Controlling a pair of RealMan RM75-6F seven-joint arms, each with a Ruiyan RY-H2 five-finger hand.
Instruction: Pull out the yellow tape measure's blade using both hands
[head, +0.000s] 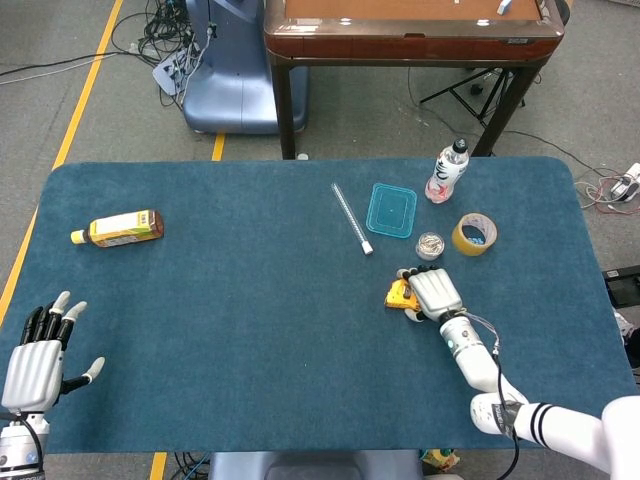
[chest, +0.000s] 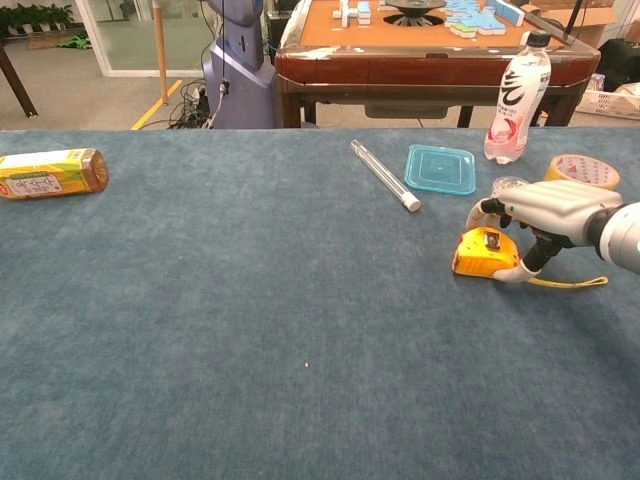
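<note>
while the yellow tape measure (chest: 484, 253) lies on the blue table (head: 250, 330) toward its right side, the right hand (chest: 545, 212) sits over it, fingers (chest: 483, 209) curled down at its far edge and the thumb down at its right end; it looks like a light grip, though contact is hard to confirm from either view. a short length of yellow blade (chest: 570, 283) trails right of the case on the cloth. the left hand (head: 35, 362) hovers over the near left corner of the table, holding nothing, fingers spread and pointing away from the robot. behind the tape measure lies a teal plastic lid (chest: 440, 167), flat, nothing on it. just beside it stands a capped bottle (chest: 516, 98), upright, with a pink label. a small round tin (head: 430, 244) sits between lid and tape roll (head: 474, 234); its contents are too small to tell. a clear tube (chest: 385, 174) lies left of the lid, and a yellow-labelled bottle (chest: 50, 172) lies on its side at far left.
</note>
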